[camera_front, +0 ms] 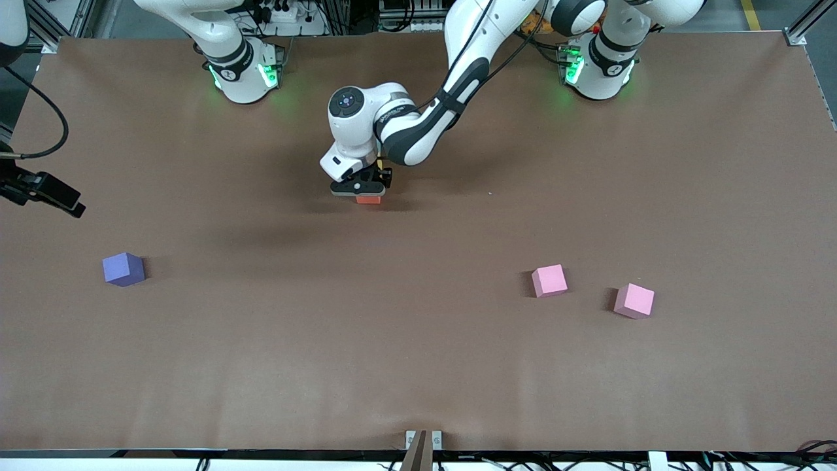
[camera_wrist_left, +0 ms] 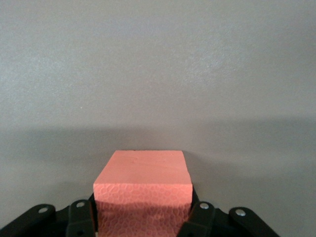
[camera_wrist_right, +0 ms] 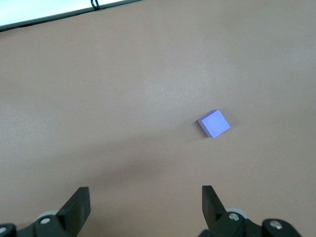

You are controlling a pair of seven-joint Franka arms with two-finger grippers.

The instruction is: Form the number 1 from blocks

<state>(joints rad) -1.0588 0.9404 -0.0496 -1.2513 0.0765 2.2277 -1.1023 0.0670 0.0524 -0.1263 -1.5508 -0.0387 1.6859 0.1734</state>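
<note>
A red block [camera_front: 368,199] sits between the fingers of my left gripper [camera_front: 358,190], which is shut on it low over the middle of the brown table [camera_front: 418,366]. In the left wrist view the block [camera_wrist_left: 143,173] fills the space between the black fingers [camera_wrist_left: 81,217], and its shadow lies close under it. I cannot tell whether it touches the table. My right gripper [camera_front: 65,201] hangs over the right arm's end of the table and waits there. Its fingers [camera_wrist_right: 76,207] stand wide apart with nothing between them.
A purple cube [camera_front: 123,269] lies near the right arm's end, also in the right wrist view [camera_wrist_right: 214,123]. Two pink cubes [camera_front: 549,280] [camera_front: 634,301] lie toward the left arm's end, nearer the front camera than the red block.
</note>
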